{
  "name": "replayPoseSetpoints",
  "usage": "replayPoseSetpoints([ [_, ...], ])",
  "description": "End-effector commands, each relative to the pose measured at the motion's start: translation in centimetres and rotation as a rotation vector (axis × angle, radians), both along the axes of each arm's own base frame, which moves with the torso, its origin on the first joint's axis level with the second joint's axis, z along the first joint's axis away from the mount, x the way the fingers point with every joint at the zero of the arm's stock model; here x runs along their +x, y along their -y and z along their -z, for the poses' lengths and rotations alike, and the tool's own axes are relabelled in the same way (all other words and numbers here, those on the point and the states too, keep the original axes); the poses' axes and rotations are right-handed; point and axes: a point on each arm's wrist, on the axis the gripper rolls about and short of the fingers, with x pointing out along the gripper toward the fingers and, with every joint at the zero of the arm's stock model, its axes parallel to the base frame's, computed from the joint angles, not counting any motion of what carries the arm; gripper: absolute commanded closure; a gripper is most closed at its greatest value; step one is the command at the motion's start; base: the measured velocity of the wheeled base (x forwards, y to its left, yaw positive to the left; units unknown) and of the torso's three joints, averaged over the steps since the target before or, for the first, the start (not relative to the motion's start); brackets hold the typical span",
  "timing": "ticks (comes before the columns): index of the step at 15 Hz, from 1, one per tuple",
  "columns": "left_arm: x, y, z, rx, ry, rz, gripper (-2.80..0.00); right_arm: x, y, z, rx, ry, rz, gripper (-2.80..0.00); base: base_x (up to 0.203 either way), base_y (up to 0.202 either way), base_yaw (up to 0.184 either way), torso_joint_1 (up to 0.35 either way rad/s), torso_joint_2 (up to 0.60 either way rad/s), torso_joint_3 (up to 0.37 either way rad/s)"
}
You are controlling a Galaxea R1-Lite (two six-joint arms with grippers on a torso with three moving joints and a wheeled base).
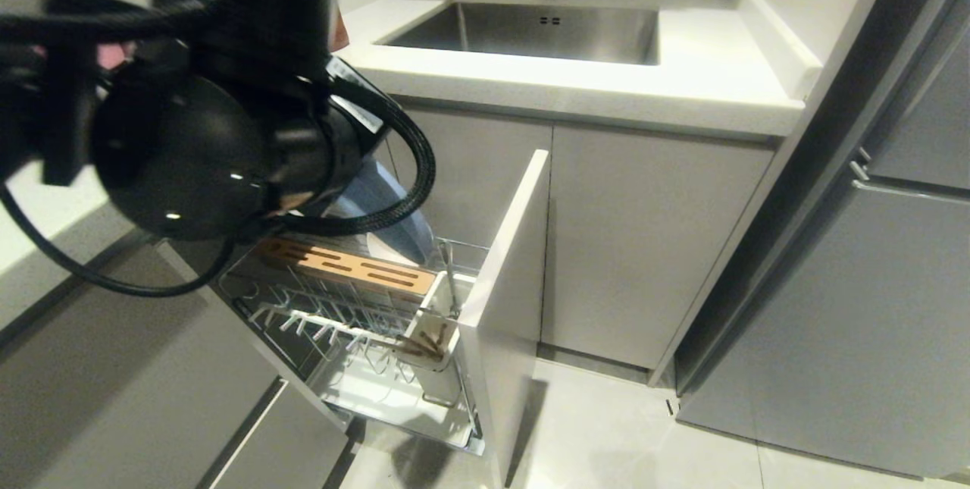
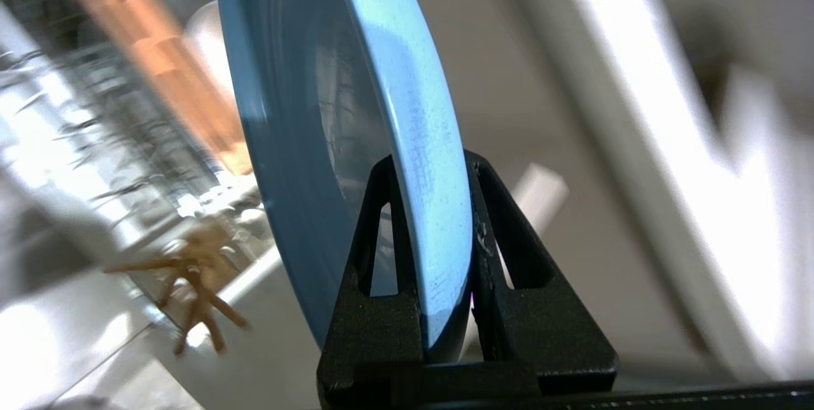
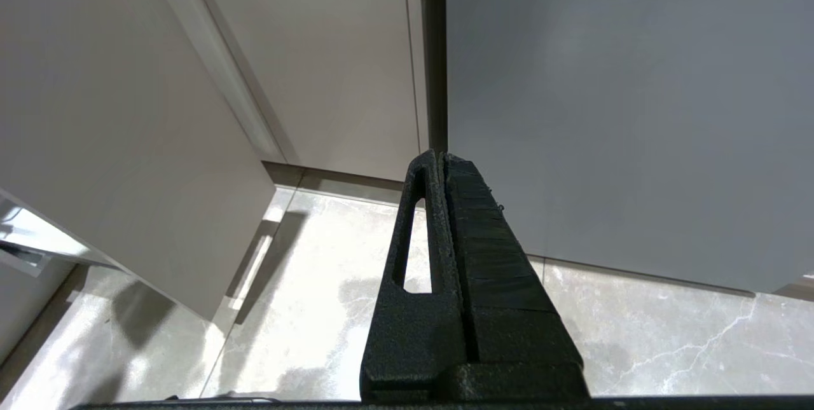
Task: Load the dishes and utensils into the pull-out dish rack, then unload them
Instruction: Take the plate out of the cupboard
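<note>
The left claw (image 2: pixel 429 257) pinches the rim of the light-blue plate (image 2: pixel 356 143), holding it on edge above the pull-out dish rack (image 1: pixel 356 315), toward the rack's back end. Beyond the plate lies the rack's slotted wooden block (image 1: pixel 341 265), and the white utensil cup (image 1: pixel 432 330) with the chopsticks (image 1: pixel 428 345) stands at the rack's front corner, just behind the pale grey front panel (image 1: pixel 508 284). The right claw (image 3: pixel 445 206) hangs away from the rack over the floor (image 3: pixel 305 308), its fingers pressed together on nothing.
</note>
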Motion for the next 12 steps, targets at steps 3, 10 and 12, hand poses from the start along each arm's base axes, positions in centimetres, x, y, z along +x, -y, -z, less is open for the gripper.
replayPoseSetpoints([
  [3, -4.8, -4.0, -6.5, 0.096, 0.145, 0.085, 0.00, 0.0, 0.0, 0.0, 0.000, -0.001, -0.001, 0.00, 0.000, 0.000, 0.000, 0.000, 0.00, 0.000],
  [10, -4.5, -12.7, -12.3, 0.516, 0.157, -0.293, 0.00, 0.0, 0.0, 0.0, 0.000, -0.001, 0.001, 0.00, 0.000, 0.000, 0.000, 0.000, 0.00, 0.000],
  [12, -4.0, -15.4, -12.6, 0.635, 0.076, -0.444, 0.00, 0.0, 0.0, 0.0, 0.000, -0.001, 0.001, 0.00, 0.000, 0.000, 0.000, 0.000, 0.00, 0.000],
])
